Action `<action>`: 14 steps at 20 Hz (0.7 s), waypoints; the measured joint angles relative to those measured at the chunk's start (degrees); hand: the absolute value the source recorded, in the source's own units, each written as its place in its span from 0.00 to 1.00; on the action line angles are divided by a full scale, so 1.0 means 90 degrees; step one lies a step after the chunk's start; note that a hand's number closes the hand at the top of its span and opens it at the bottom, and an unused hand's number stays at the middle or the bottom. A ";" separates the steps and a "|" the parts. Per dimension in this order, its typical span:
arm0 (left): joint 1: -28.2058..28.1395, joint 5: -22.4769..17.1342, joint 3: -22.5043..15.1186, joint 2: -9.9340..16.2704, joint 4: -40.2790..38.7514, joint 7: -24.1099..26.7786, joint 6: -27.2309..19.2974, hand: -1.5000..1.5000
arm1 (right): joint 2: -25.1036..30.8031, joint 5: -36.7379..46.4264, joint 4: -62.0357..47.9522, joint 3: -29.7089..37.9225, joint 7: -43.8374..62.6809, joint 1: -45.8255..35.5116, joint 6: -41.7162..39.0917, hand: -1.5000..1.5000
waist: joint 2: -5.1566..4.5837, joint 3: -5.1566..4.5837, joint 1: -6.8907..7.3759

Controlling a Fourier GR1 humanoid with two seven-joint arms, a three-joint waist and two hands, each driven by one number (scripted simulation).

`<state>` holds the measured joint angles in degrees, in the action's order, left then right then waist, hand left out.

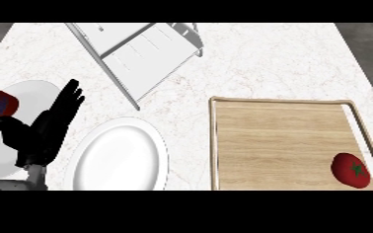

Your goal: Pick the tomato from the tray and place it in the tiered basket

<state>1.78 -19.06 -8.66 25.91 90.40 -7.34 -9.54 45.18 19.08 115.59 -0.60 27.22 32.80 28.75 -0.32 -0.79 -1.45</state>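
The left hand (pixel 45 128) rests at the near left edge with its fingers (pixel 67 98) straight and apart, holding nothing; the right hand is out of view. The tomato (pixel 352 170) lies far right of those fingers, in the wooden tray (pixel 277 143)'s near right corner; a grasp there may nudge it against the rim, and the carry to the tiered basket (pixel 142 54), beyond the fingers, risks clipping its wire frame.

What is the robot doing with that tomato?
Nothing yet. The tomato sits in the near right corner of the wooden tray, and no hand touches it. The robot's left hand rests open at the left edge, beside a white plate. The wire basket waits at the back of the counter. The right hand is out of sight.
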 measured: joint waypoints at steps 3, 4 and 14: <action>0.0031 0.0009 -0.0026 0.0007 0.0015 0.0010 0.0068 0.50 | 0.0536 -0.0035 0.0660 -0.0111 0.1069 0.0221 -0.0804 0.00 | -0.0011 0.0007 0.0098; 0.0031 0.0023 -0.0035 -0.0010 0.0015 0.0012 0.0065 0.50 | 0.0664 -0.0038 0.0940 -0.0152 0.1461 0.0266 -0.1027 0.00 | -0.0006 0.0014 0.0113; 0.0268 0.0105 -0.0062 -0.0180 -0.0090 -0.0155 0.0206 0.50 | 0.0838 0.0242 0.1821 -0.0714 0.4104 -0.1272 -0.2220 0.00 | 0.0000 0.0066 0.0281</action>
<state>4.19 -18.12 -9.22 24.29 89.59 -8.73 -7.69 52.72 21.26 131.98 -7.02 64.15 21.35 8.76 -0.32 -0.19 1.08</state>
